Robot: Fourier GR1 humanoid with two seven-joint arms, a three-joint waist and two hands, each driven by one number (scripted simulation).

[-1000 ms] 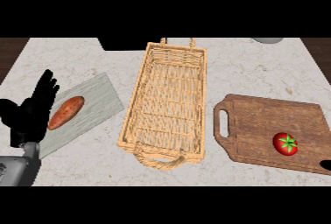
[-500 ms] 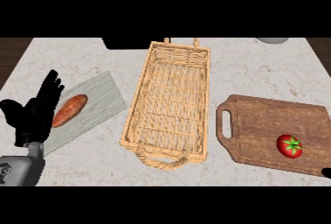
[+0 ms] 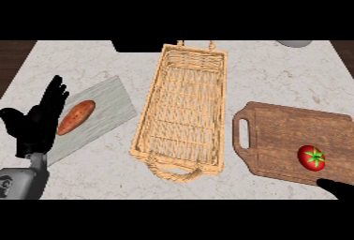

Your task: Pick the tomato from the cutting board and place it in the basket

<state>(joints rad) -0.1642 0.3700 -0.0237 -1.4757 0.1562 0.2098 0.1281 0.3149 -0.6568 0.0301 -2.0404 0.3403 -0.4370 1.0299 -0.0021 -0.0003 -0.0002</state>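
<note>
My left hand [image 3: 38,124] is up at the far left of the counter [image 3: 276,75], well to the left of the basket [image 3: 183,110]. Its fingers are straight and spread, pointing away from me, with the thumb out to the left, and it holds nothing. It stands over the left edge of a grey mat [image 3: 93,117] that lies tilted on the marble, just left of the basket. On that mat, right beside my fingers, lies a sweet potato [image 3: 75,117], long and orange, slanted the same way as the mat.

The basket itself is a long wicker tray with a loop handle at each end. It runs from near me toward the back of the counter, leaning slightly to the right at the far end. Nothing lies inside it.

Right of the basket sits the wooden cutting board [image 3: 290,136], its slotted handle end just beside the basket's right wall. The tomato [image 3: 312,158] rests on the board's near right part, red with a green star of a stem on top, well apart from the basket.

Right of the basket and below the tomato, at the board's near corner, a dark tip of my right hand [image 3: 339,188] shows at the edge. I cannot tell how its fingers are set. It is just short of the tomato, not touching it.
</note>
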